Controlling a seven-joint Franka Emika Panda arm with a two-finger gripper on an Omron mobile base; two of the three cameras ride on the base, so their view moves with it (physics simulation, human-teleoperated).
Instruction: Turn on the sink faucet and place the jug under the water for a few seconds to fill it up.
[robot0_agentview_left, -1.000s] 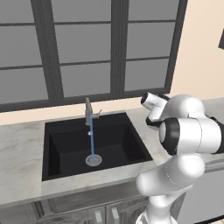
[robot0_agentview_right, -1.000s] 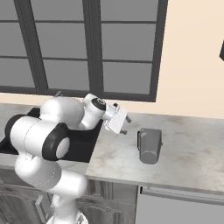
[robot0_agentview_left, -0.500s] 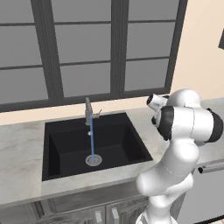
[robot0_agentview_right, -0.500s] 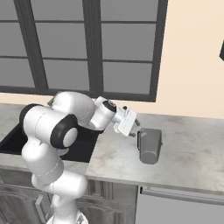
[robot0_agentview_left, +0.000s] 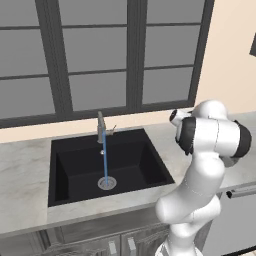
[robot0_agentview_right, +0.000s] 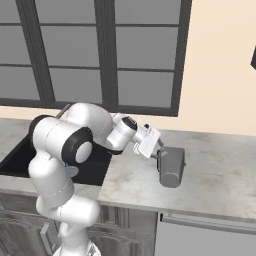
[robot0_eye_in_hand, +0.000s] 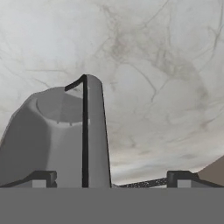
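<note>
Two fingers spread, jug handle between.

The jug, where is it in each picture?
Left base view: I can't find it; the white arm stands in front of that part of the counter.
Right base view: the jug stands right of centre.
Hand view: lower left, by the fingers.
Shared landmark: the marble counter.

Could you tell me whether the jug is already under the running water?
No, the jug stands on the counter, right of the sink.

Dark-framed windows above a marble counter.
</note>
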